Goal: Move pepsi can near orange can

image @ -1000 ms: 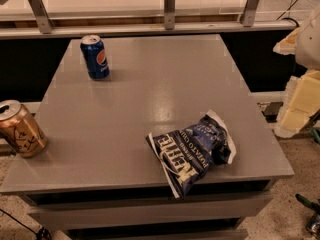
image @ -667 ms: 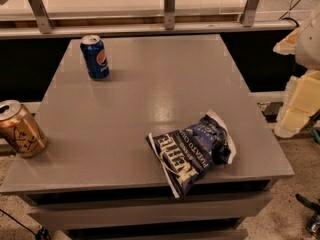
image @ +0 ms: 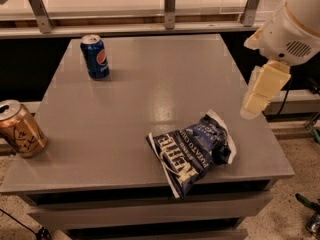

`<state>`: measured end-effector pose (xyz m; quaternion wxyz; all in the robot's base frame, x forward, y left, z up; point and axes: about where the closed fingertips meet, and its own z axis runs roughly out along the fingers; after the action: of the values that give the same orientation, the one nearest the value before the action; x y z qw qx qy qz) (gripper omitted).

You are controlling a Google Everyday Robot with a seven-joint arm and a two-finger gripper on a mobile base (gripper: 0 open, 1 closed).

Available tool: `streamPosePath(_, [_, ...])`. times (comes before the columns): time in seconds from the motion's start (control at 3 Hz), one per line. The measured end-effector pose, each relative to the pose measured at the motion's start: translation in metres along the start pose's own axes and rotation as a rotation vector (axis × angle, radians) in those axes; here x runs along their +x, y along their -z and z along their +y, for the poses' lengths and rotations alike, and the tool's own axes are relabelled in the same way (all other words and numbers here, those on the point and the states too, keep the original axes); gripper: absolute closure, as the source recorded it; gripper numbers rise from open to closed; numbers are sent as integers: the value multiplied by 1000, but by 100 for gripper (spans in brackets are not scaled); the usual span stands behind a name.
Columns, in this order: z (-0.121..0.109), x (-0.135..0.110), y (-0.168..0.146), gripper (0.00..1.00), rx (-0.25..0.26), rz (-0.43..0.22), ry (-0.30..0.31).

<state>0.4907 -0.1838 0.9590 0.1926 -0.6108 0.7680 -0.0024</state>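
The pepsi can (image: 95,57), dark blue with a round logo and silver top, stands upright at the far left of the grey table (image: 150,89). The orange can (image: 20,129), orange-gold with dark scribbled lettering, stands upright at the table's near left edge. The two cans are well apart. My gripper (image: 261,93), a cream-coloured piece below the white arm housing (image: 292,26), hangs over the table's right edge, far from both cans and holding nothing that shows.
A navy chip bag (image: 192,149) with white lettering lies near the front right of the table. A rail with metal posts (image: 170,6) runs behind the table. The floor lies beyond the right and front edges.
The arm and gripper have moved left, from beside the table to over its right edge. The cans and the bag have not moved.
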Motion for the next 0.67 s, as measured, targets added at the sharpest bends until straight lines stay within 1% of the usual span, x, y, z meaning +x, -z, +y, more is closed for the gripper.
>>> streamPosePath(0.33, [-24,-53,-39,0,-44,-114,24])
streamPosePath(0.67, [-40,-114,-77,0,-89,-204,68])
